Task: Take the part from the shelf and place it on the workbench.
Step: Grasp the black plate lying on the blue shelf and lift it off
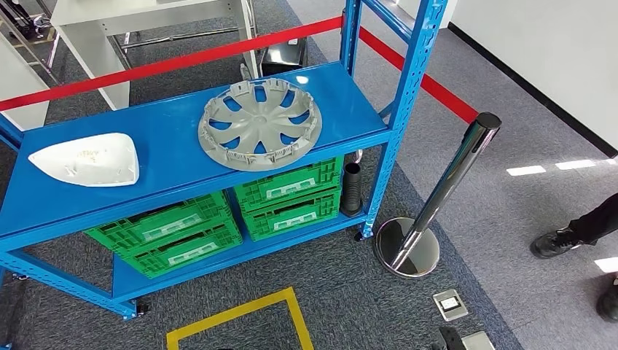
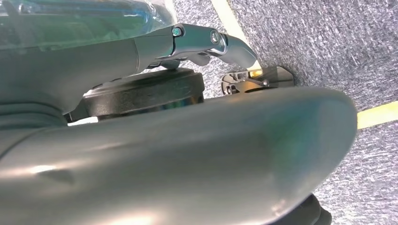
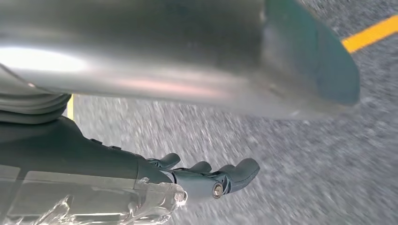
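A grey wheel cover [image 1: 260,124] lies flat on the top board of the blue shelf [image 1: 167,117], toward its right end. A white mirror shell [image 1: 86,160] lies at the left end of the same board. My left hand [image 2: 178,154] hangs over grey carpet with its fingers [image 2: 230,47] stretched out and nothing in them. My right hand [image 3: 94,164] also hangs over the carpet, fingers [image 3: 225,178] loosely bent and apart, holding nothing.
Green crates [image 1: 291,195] fill the lower shelf. A chrome post [image 1: 437,197] with red belts [image 1: 430,84] stands right of the shelf. A yellow floor outline [image 1: 240,321] lies in front. A person's shoes [image 1: 557,240] stand at the right; a white table [image 1: 146,14] is behind.
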Controlling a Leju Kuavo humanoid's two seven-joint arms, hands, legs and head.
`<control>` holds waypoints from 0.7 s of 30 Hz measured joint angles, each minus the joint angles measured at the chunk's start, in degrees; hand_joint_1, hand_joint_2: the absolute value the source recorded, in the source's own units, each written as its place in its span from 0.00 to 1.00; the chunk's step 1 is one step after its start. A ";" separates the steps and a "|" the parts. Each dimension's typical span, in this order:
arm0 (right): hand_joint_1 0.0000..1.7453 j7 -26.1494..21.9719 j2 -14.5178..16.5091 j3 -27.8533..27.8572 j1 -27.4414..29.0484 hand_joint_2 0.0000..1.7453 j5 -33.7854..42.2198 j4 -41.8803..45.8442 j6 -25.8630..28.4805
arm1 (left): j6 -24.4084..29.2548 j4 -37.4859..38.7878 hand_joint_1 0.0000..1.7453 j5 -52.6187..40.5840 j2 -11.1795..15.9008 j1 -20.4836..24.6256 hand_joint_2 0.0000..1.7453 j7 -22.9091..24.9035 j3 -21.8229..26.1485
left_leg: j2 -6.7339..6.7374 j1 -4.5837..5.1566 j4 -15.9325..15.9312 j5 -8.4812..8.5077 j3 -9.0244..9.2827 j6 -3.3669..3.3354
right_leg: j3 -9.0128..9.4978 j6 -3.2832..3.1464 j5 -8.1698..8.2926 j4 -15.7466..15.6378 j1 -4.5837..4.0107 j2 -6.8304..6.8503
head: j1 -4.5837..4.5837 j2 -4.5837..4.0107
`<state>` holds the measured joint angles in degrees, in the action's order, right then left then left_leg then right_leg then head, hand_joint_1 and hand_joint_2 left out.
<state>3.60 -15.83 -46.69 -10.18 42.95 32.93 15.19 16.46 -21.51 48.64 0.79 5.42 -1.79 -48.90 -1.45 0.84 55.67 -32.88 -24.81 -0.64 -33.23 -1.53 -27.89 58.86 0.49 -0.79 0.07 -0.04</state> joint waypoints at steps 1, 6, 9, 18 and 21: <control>0.00 0.68 -0.87 -0.16 -0.37 0.00 -0.92 1.25 0.66 | 0.20 0.08 0.00 0.52 0.01 0.18 0.00 -0.11 -0.75 | 0.00 0.01 0.00 0.00 0.00 -0.01 | 0.00 0.01 0.01 0.00 0.01 0.00 | 0.00 0.00; 0.00 4.59 -5.14 -0.65 -2.25 0.00 -5.82 7.64 3.00 | 1.03 0.55 0.00 2.67 0.02 1.01 0.00 -0.46 -4.12 | 0.00 0.05 0.01 0.03 0.00 -0.06 | 0.00 0.04 0.02 0.00 0.06 0.00 | 0.01 0.00; 0.00 7.56 -7.64 -0.76 -3.67 0.00 -8.70 11.47 4.05 | 1.21 0.87 0.00 3.68 0.02 1.53 0.00 -0.53 -5.95 | -0.01 0.09 0.01 0.06 0.00 -0.10 | 0.00 0.07 0.04 0.00 0.09 0.01 | 0.00 0.00; 0.00 16.87 -15.41 -0.56 -9.88 0.00 -16.99 21.08 8.14 | 1.68 1.69 0.00 5.87 -0.03 2.73 0.00 -0.55 -10.11 | -0.01 0.20 0.02 0.12 -0.02 -0.20 | 0.00 0.21 0.13 0.00 0.21 0.01 | 0.01 0.00; 0.00 20.15 -17.79 -0.61 -13.34 0.00 -20.20 23.57 9.70 | 1.88 1.87 0.00 6.58 -0.02 3.08 0.00 -0.56 -11.21 | -0.01 0.27 0.03 0.15 -0.03 -0.25 | -0.04 0.27 0.17 0.00 0.28 -0.02 | 0.04 0.00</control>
<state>23.76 -33.61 -47.30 -23.52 22.75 56.50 24.88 18.34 -19.64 55.23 0.78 8.50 -2.34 -60.10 -1.46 1.11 55.70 -32.73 -24.84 -0.89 -33.26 -1.26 -27.72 58.86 0.77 -0.81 0.11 -0.04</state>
